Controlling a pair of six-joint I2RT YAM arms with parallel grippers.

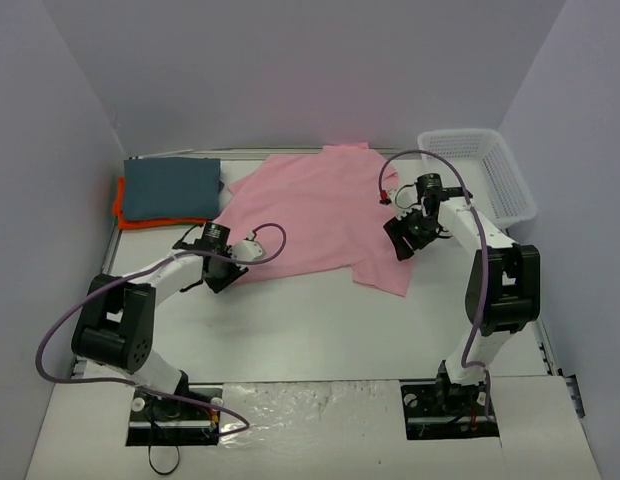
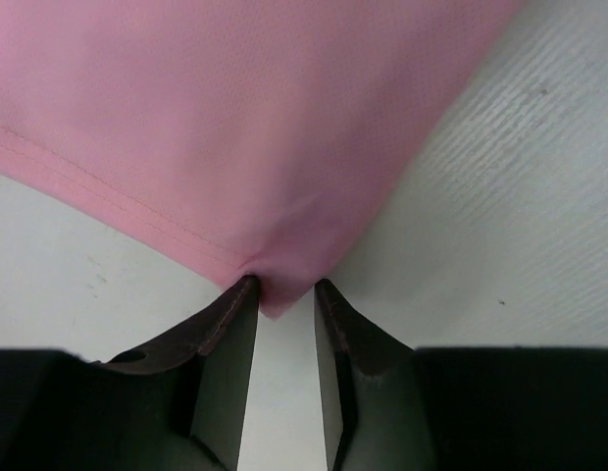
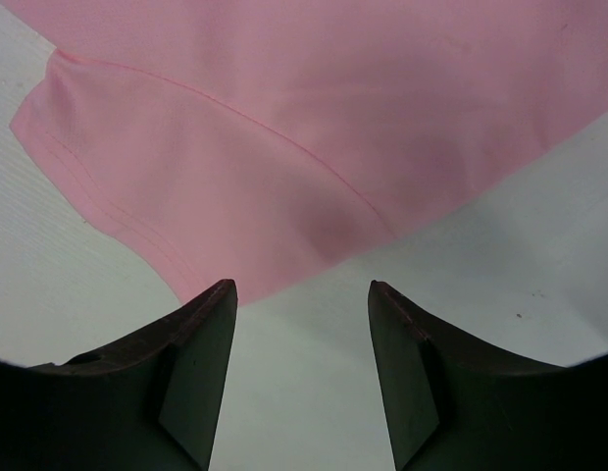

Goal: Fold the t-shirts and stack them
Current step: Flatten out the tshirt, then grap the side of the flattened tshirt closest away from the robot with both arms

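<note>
A light pink t-shirt (image 1: 310,210) lies spread flat in the middle of the table. My left gripper (image 1: 226,272) sits low at its near left corner. In the left wrist view that gripper (image 2: 285,285) is open by a narrow gap, and the tip of the pink corner (image 2: 235,118) lies between the fingertips. My right gripper (image 1: 402,240) hovers at the shirt's right side, by the sleeve. In the right wrist view that gripper (image 3: 302,287) is partly open and holds nothing, and the pink sleeve hem (image 3: 186,196) lies just beyond its tips. A dark slate blue-grey shirt (image 1: 172,187) lies folded on an orange shirt (image 1: 123,216) at the back left.
A white mesh basket (image 1: 480,170) stands at the back right corner, just behind the right arm. Grey walls close in the table on three sides. Bare white table surface (image 1: 310,330) stretches between the pink shirt and the arm bases.
</note>
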